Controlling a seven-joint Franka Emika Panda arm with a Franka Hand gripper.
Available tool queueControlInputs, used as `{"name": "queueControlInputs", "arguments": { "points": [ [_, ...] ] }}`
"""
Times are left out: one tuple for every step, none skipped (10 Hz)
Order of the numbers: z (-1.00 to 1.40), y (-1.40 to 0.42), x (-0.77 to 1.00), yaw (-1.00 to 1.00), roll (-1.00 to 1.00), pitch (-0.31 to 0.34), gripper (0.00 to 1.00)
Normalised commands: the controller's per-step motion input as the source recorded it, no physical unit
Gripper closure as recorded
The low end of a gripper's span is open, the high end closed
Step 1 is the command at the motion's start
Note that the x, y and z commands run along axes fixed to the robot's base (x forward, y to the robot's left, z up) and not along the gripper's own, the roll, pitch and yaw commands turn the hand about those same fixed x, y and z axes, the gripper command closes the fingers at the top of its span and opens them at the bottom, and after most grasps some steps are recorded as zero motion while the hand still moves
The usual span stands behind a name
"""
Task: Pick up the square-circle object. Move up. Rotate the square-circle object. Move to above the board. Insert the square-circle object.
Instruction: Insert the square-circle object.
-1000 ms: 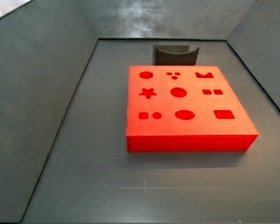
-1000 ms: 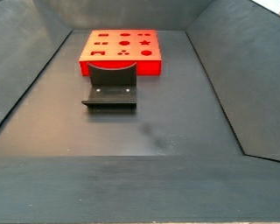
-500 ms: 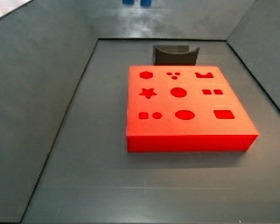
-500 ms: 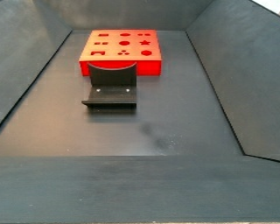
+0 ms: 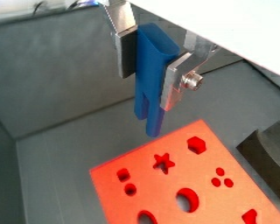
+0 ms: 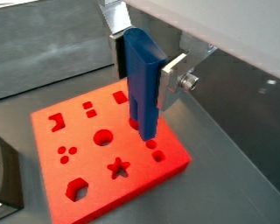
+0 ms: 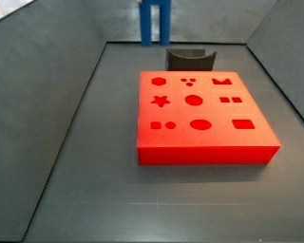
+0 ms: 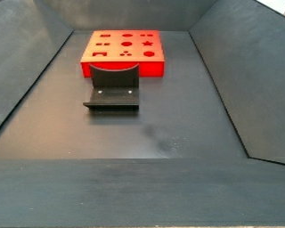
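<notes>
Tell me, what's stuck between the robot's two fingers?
The square-circle object, a slim blue peg, sits clamped between the gripper's fingers, hanging above the board; both wrist views show it.

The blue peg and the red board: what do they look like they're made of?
The square-circle object, clamped upright in the gripper above the board, looks like smooth matte plastic: uniform blue, soft sheen. The board seems plastic too, evenly red-orange with crisp cutouts, though painted wood is possible.

Peg up in the air, board down on the floor

The tool hangs above the board with the square-circle object clamped between its fingers, pointing down, well clear of the board's top. The fixture sits on the floor just beside one edge of the board.
</notes>
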Motion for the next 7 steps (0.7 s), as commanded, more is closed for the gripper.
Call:
{"name": "queueControlInputs", "arguments": {
  "points": [
    [-0.27, -0.18, 0.56, 0.33, 0.41, 0.000, 1.00],
    [-0.42, -0.31, 0.60, 0.29, 0.39, 0.033, 1.00],
    [-0.47, -0.43, 0.63, 0.21, 0.36, 0.029, 1.00],
    [-0.50, -0.56, 0.68, 0.10, 0.27, 0.004, 1.00],
    [-0.52, -0.57, 0.68, 0.10, 0.22, 0.020, 1.00],
    [-0.49, -0.32, 0.38, 0.09, 0.09, 0.000, 1.00],
    [-0.45, -0.06, 0.21, -0.08, 0.00, 0.000, 1.00]
  ]
}}
